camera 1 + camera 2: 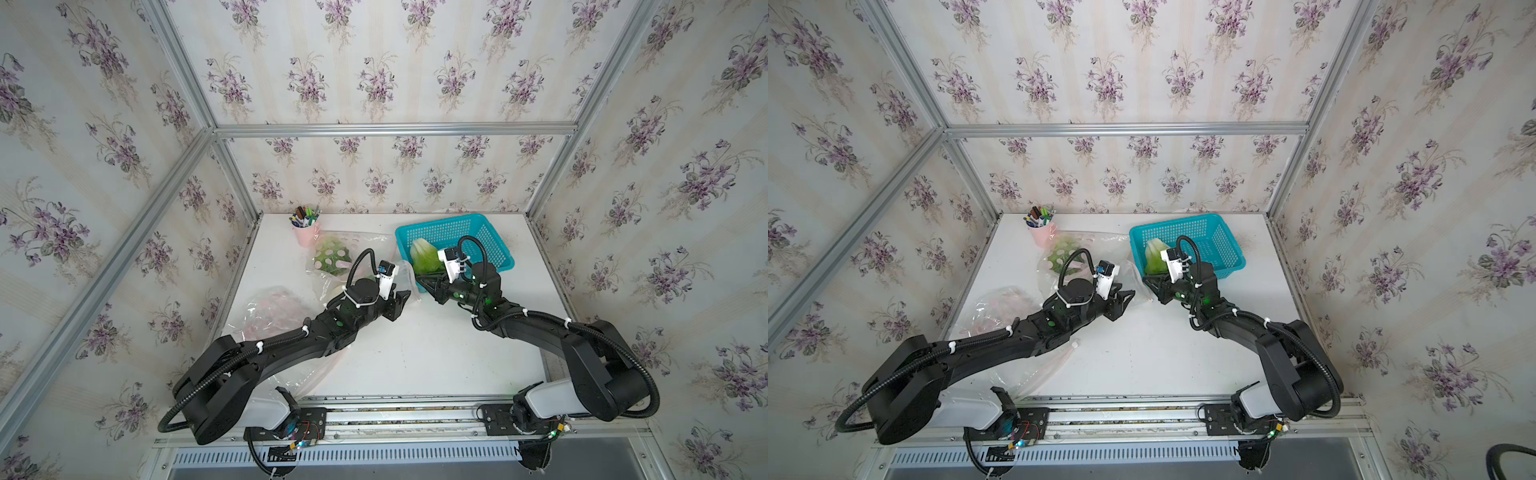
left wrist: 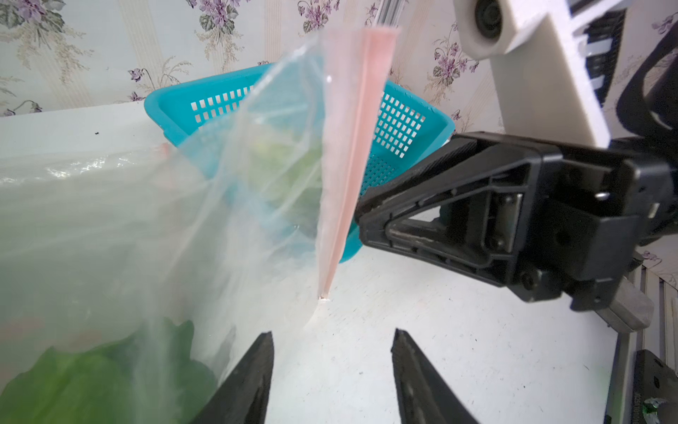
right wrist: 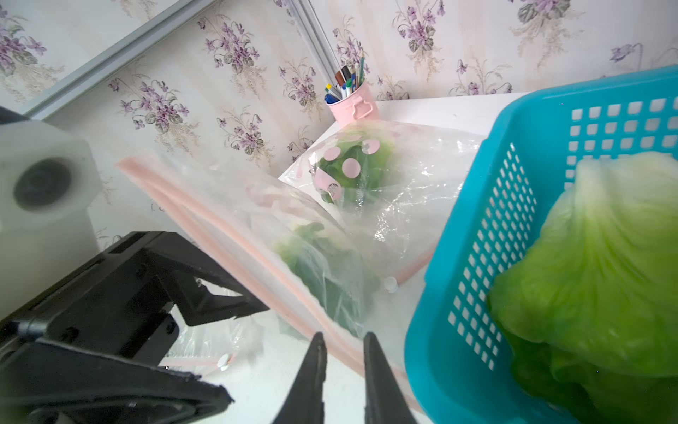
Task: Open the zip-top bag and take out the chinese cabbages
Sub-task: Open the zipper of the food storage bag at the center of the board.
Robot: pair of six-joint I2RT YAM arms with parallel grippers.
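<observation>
Bagged cabbage (image 3: 323,282): I see one green head inside the clear zip-top bag (image 2: 257,176), straight ahead of the right pincer (image 3: 345,336) and close beside one finger of the left pincer (image 2: 334,336).
Basket cabbage (image 3: 605,264): a second head lies in the teal basket (image 3: 451,238), right beside the right pincer.
Third cabbage (image 3: 383,158): under pink-dotted clear film, well beyond both pincers.
Zip strip (image 2: 352,154): the bag's pink edge stands up between the two pincers, its lower corner over the white table (image 1: 415,353) just ahead of the left pincer's tips.
Right pincer: jaws only a narrow gap apart. The strip crosses at the tips, and on my feed I cannot tell whether it sits in the gap or just past it.
Left pincer: jaws standing well apart, nothing between them, tips well above the table.
Facing: the pincers point at each other, near but not touching.
Pen cup (image 1: 306,237): pink, far beyond the left pincer, by the back wall.
Loose bag (image 1: 270,309): crumpled clear plastic behind the left pincer, beside its arm.
</observation>
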